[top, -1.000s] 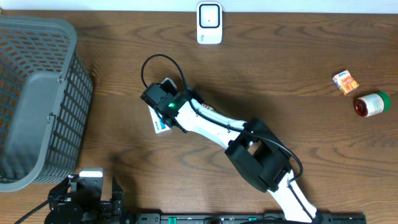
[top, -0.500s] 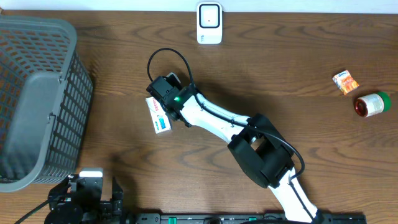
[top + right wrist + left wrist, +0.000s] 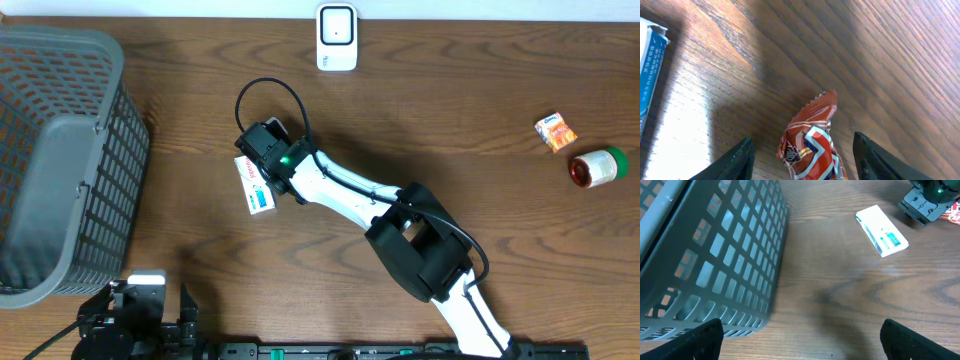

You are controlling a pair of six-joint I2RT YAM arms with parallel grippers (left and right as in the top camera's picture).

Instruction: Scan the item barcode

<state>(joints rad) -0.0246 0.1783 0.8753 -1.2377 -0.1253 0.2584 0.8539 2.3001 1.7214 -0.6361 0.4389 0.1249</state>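
Straddling the red-brown foil packet [image 3: 812, 125] with my right gripper [image 3: 802, 150], jaws partly apart, a gap each side, nothing gripped yet; I judge this is the item to scan, lying flat on the table [image 3: 880, 50] near the white-and-blue box [image 3: 650, 65]. Scanner [image 3: 337, 37] stands at the far edge with bare wood between, so the carry path looks free. Basket [image 3: 115, 190] is well left, and my left gripper [image 3: 802, 342] is wide open and empty beside it.

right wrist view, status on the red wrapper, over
Right gripper open astride red foil snack wrapper, not gripped. Left gripper open, beside grey mesh basket. White-and-blue carton alongside, lying apart.
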